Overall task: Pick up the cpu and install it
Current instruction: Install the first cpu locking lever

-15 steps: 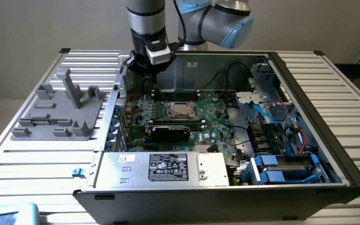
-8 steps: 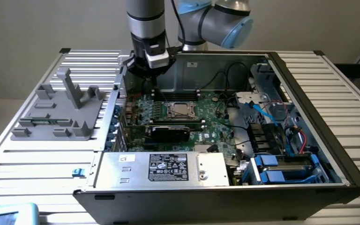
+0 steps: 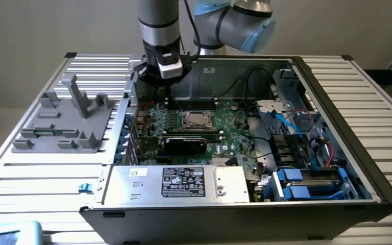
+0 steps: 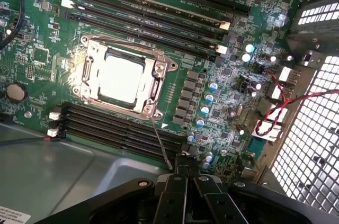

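On the slatted grey surface [image 3: 359, 102], mid-frame in the open black case [image 3: 250, 214], the silver-grey square cpu [image 3: 194, 120] is seated in its metal-framed socket [image 4: 156, 83] near the clenched, empty hand [image 4: 185, 173]; socket pins could be bent if it is tilted.

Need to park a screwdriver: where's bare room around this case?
Slatted table lies bare on the exterior view's right of the case, and in front of the grey fixture on its left. Inside is crowded: motherboard, cables, card.
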Tool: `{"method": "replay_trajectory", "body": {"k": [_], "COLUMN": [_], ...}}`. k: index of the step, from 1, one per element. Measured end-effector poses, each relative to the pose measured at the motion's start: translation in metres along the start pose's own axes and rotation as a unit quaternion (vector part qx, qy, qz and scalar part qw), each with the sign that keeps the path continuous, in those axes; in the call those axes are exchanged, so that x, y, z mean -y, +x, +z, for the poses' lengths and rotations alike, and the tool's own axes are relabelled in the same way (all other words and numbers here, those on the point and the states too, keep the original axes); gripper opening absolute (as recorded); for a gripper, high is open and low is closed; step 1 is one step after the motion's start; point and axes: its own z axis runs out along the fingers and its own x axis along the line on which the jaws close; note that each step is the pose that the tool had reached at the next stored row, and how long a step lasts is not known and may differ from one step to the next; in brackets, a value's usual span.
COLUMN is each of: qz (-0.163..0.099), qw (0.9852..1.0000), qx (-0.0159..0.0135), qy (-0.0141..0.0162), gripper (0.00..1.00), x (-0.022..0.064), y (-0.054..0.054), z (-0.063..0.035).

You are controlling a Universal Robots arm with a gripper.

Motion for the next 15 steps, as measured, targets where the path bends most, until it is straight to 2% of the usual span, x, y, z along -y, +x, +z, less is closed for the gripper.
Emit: {"method": "replay_trajectory", "body": {"k": [3,8,12,15], "qz": [0.009,0.017,0.017,0.018], "qw": [0.9999,0.9997,0.9995,0.9993], "qx": [-0.0038,-0.0084,-0.0105,-0.0114], "qy": [0.0061,0.0184,0.0259,0.0298], "gripper": [0.11,0.11,0.11,0.11], "x": [-0.0005,-0.0015,-0.003,-0.0044], "y": [0.0,0.002,0.007,0.012], "z": [0.0028,0.0052,0.0053,0.0053]}}
